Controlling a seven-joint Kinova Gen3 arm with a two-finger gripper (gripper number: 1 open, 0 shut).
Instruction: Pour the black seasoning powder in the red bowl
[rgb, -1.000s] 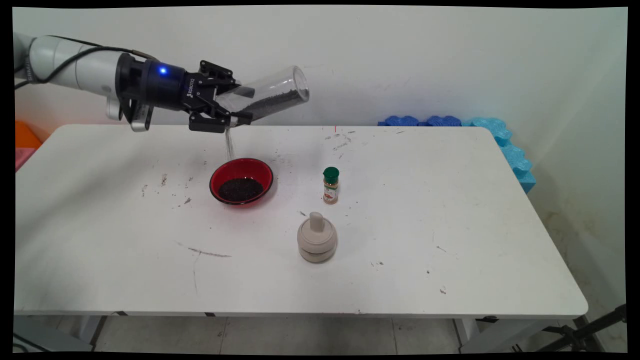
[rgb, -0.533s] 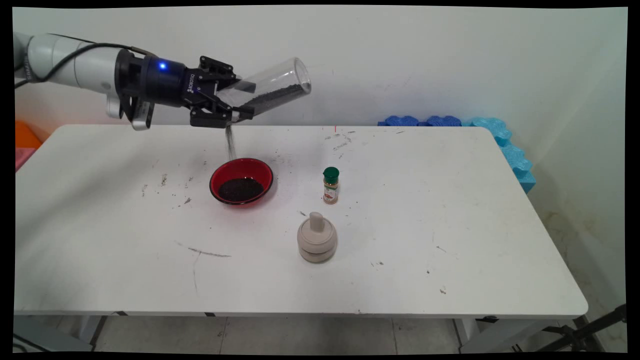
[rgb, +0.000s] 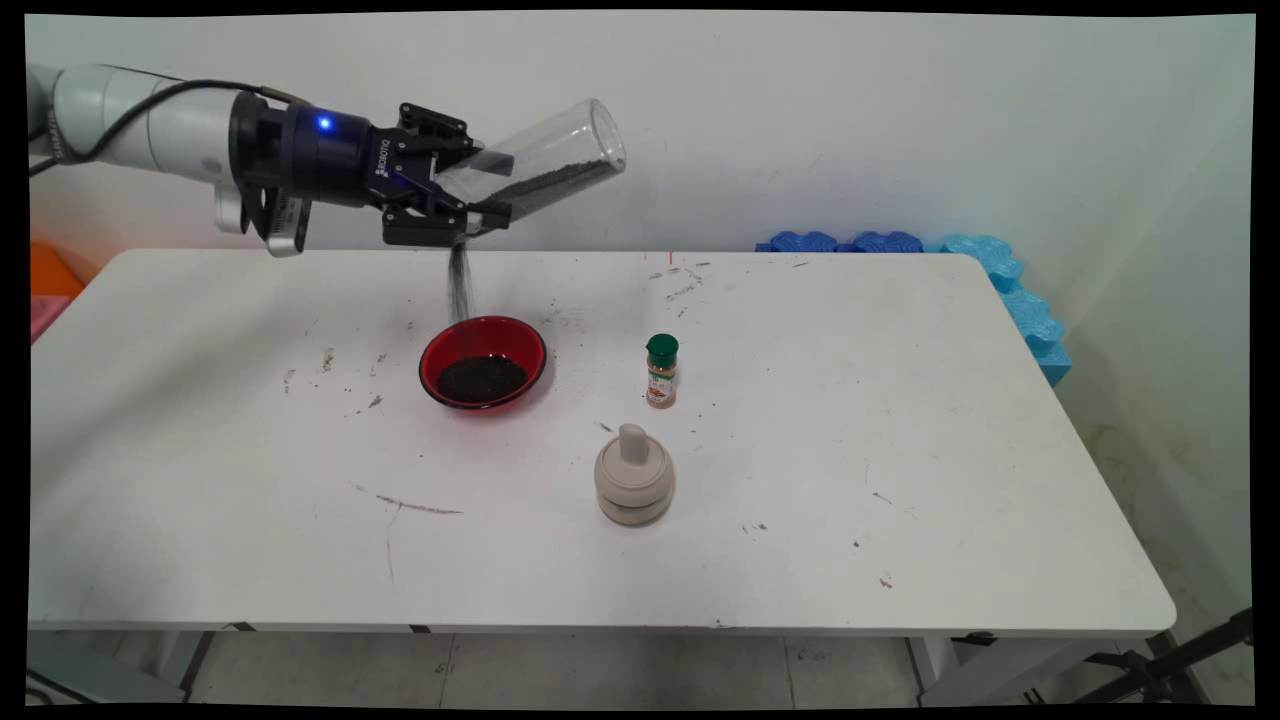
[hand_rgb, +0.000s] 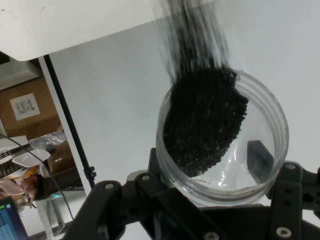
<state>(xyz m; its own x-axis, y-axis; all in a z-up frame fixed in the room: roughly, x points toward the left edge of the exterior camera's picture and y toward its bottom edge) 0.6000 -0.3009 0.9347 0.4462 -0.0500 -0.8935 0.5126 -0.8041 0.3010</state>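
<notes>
While the near half of the tabletop (rgb: 900, 560) is mostly scuffs and specks, a beige lidded pot (rgb: 633, 486) sits closest to the camera, with a green-capped spice jar (rgb: 661, 370) just behind it. Left of that jar is a red bowl (rgb: 483, 363) with a dark pile of grains inside. Up above the bowl's far rim, the pincer (rgb: 478, 197) is clamped on a clear cup (rgb: 545, 163), tipped mouth-down, and a thin black stream of grains (rgb: 460, 283) is falling into the bowl. Blue foam (rgb: 1000, 270) sits by the wall.
</notes>
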